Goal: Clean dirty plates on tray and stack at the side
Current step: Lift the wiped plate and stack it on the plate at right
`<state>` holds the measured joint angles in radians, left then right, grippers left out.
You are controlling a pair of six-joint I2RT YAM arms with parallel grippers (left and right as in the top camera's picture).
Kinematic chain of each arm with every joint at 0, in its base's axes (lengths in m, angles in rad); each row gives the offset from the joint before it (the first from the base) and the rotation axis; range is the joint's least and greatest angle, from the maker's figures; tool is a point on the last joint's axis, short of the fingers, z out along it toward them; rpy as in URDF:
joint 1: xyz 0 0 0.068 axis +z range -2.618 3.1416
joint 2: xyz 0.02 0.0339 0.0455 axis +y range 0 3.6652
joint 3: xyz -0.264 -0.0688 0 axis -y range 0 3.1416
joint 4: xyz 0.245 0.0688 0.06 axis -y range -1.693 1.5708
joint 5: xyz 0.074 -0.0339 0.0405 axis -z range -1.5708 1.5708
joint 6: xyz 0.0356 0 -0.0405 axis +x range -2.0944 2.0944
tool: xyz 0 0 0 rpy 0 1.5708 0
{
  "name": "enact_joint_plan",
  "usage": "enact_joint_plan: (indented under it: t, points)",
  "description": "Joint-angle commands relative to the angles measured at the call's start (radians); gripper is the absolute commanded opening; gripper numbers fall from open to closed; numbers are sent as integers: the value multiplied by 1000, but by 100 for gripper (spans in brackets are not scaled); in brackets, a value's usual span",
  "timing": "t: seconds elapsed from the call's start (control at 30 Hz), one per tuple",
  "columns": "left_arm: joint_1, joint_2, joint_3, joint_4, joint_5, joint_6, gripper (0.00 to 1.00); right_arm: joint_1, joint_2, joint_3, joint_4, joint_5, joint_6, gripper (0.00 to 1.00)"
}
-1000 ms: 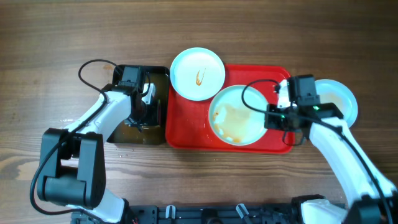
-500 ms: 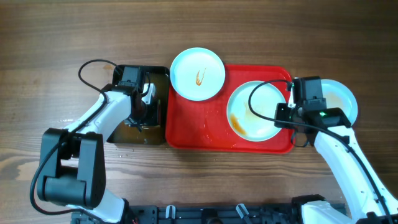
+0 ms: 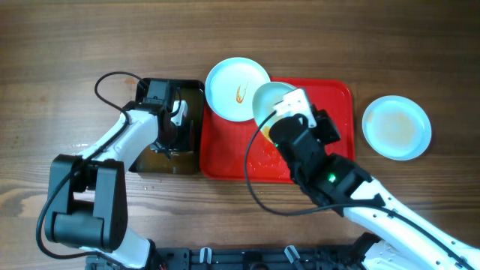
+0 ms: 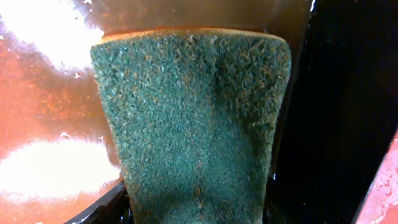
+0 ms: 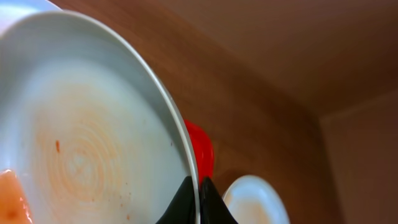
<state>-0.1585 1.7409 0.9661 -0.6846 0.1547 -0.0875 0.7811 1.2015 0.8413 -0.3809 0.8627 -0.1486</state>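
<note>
My right gripper (image 5: 199, 193) is shut on the rim of a plate (image 5: 81, 137) with a pale orange smear. It holds this plate tilted and lifted above the red tray (image 3: 337, 101), as the overhead view shows (image 3: 268, 97). A second plate (image 3: 238, 88) with an orange streak lies at the tray's far left corner. A third, smeared plate (image 3: 397, 127) lies on the table right of the tray. My left gripper (image 3: 171, 124) is down in the black tray (image 3: 191, 165), holding the green sponge (image 4: 193, 124).
The black tray holds brownish water (image 4: 43, 124) and stands right against the red tray's left edge. My right arm (image 3: 337, 184) reaches high across the front of the red tray. Wet streaks lie on the tray floor.
My right gripper has lifted the plate off the red tray, carried it toward the far side and tipped it up on edge. The left arm has not moved.
</note>
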Motion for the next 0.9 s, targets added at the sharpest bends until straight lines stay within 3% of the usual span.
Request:
enact_joint_plan:
  t: [0.0, 0.2, 0.27, 0.33, 0.43, 0.5, 0.67, 0.87]
  points:
    - [4, 2, 3, 0, 13, 1, 56, 39, -14, 17, 56, 98, -253, 4]
    - [4, 2, 3, 0, 13, 1, 56, -14, 6, 17, 55, 132, -142, 4]
    - [4, 2, 3, 0, 13, 2, 56, -55, 19, 17, 40, 108, 24, 4]
    - [4, 2, 3, 0, 13, 1, 56, -137, 38, 17, -13, -36, 195, 4]
    - [4, 2, 3, 0, 13, 1, 57, -323, 74, 16, -142, -226, 560, 4]
    - [4, 2, 3, -1, 13, 1, 57, -476, 80, 16, -182, -407, 677, 4]
    - [4, 2, 3, -1, 13, 1, 56, -855, 80, 16, -201, -729, 729, 4]
    - [4, 2, 3, 0, 13, 1, 56, -1172, 97, 9, -263, -752, 723, 4]
